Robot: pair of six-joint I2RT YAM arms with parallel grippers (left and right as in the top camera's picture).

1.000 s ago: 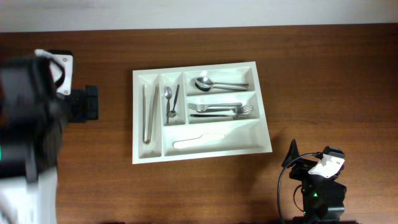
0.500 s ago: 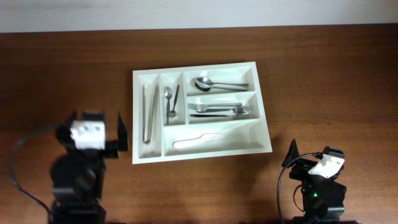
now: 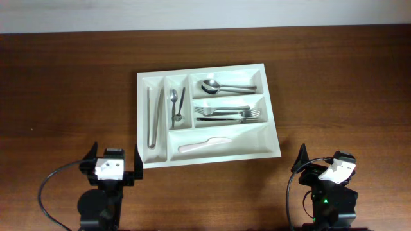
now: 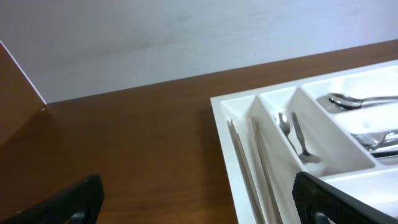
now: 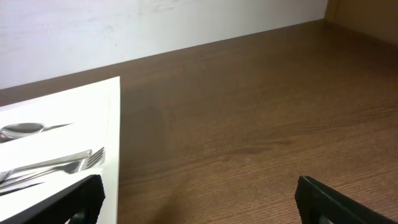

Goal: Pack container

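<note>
The container point(image 3: 252, 137), a white five-compartment tray, lies mid-table. It holds tongs point(image 3: 154, 119), a teaspoon point(image 3: 173, 102), spoons point(image 3: 221, 86), forks point(image 3: 229, 113) and a white knife point(image 3: 205, 145). My left gripper point(image 3: 116, 154) stands open at the front left, just off the tray's near-left corner, with nothing in it. In the left wrist view the gripper point(image 4: 199, 206) looks over the container point(image 4: 219, 118) and tongs point(image 4: 247, 163). My right gripper point(image 3: 324, 160) is open and empty at the front right. In the right wrist view the gripper point(image 5: 200, 205) has the container point(image 5: 113, 124) on its left.
The brown wooden table point(image 3: 334, 77) runs back to a pale wall point(image 4: 186, 37). Black cables point(image 3: 48, 186) loop beside the left arm's base and another point(image 3: 290, 192) by the right arm.
The left arm swung from the table's far left down to the front left, stopping by the tray's near-left corner. The right arm and the tray's contents stayed put.
</note>
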